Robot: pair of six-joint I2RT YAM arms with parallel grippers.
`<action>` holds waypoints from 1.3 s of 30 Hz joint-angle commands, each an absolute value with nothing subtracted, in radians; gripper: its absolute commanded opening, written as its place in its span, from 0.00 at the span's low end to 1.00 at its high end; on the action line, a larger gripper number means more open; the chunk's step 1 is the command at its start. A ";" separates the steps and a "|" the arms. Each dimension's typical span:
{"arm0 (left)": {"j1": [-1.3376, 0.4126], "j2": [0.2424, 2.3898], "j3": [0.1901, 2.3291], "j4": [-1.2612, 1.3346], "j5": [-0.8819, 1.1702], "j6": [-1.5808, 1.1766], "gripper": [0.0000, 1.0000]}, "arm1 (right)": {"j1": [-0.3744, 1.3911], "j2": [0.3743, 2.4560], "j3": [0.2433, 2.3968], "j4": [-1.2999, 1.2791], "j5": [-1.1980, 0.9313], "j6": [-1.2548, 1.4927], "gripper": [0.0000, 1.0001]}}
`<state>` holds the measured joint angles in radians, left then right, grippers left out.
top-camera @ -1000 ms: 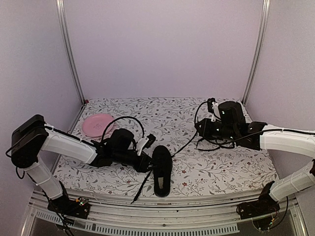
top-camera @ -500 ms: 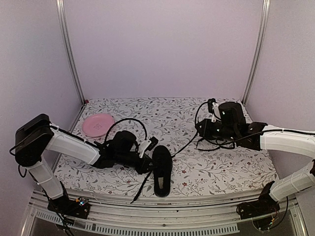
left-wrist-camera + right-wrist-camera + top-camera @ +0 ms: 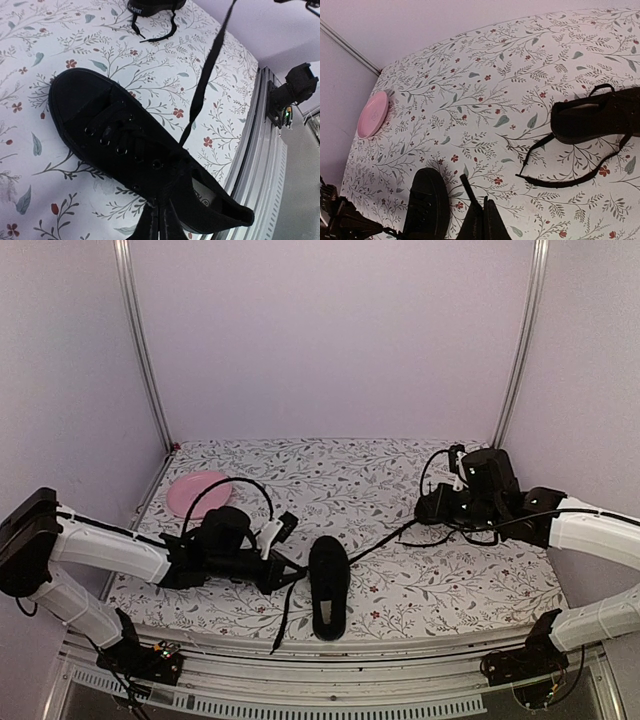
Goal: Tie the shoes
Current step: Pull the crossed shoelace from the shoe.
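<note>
One black shoe lies near the front edge, toe pointing away from the arms. My left gripper sits just left of it, shut on a lace at the shoe's opening; the loose lace end hangs over the table's front edge. The shoe's other lace runs taut up to my right gripper, which is shut on it, a short tip poking past the fingers. The second shoe lies on the right with loose laces; from above my right arm mostly hides it.
A pink plate lies at the back left of the flowered table cover. Metal frame rails run along the front edge, with posts in the back corners. Arm cables loop above both wrists.
My left gripper has shut on the lace and drawn back to the left. The right arm has shifted right, pulling its lace straighter. The shoe has stayed in place.
</note>
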<state>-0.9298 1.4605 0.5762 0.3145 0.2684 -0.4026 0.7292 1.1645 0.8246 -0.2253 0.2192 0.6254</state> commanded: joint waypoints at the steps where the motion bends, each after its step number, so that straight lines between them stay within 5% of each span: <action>1: -0.945 1.422 0.533 0.248 0.297 -0.442 0.00 | 0.695 1.115 0.779 -0.405 0.298 0.679 0.02; 13: -0.946 1.540 0.525 0.208 0.293 -0.497 0.00 | 0.574 1.154 0.543 -0.430 0.229 0.833 0.02; 39: -0.945 1.509 0.518 0.128 0.145 -0.548 0.00 | 0.227 1.063 0.426 -0.365 0.095 0.770 0.02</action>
<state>-0.9382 1.4929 0.5362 0.2001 0.2295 -0.5152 0.2546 1.0367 0.4770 -0.4034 0.0811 0.7803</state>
